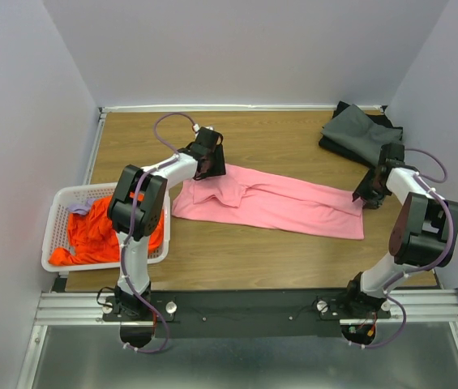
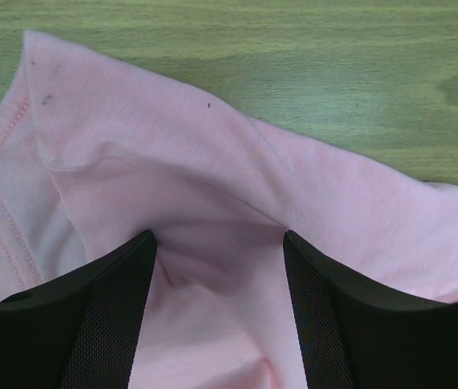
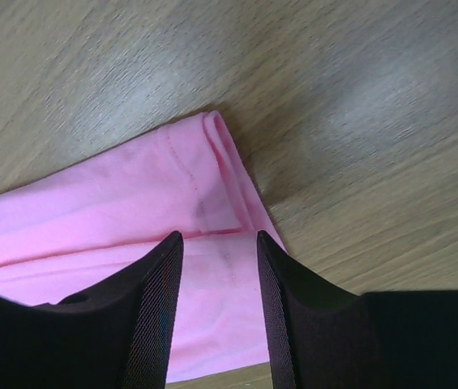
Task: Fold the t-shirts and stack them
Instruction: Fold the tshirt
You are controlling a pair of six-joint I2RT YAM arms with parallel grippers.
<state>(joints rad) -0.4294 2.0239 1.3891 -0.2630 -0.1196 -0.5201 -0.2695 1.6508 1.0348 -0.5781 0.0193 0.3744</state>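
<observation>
A light pink t-shirt (image 1: 277,203) lies folded into a long band across the middle of the wooden table. My left gripper (image 1: 210,166) is at its left, collar end. In the left wrist view my left gripper (image 2: 219,235) is open, with rumpled pink cloth (image 2: 172,162) between the spread fingers. My right gripper (image 1: 368,192) is at the shirt's right end. In the right wrist view it (image 3: 219,235) is open over the hem corner of the pink shirt (image 3: 131,194). An orange t-shirt (image 1: 99,235) lies crumpled in the basket. Dark grey t-shirts (image 1: 362,134) lie at the back right.
A white slotted basket (image 1: 62,194) stands at the table's left edge beside the left arm. Walls close in the table at the left, back and right. A metal rail with the arm bases runs along the near edge.
</observation>
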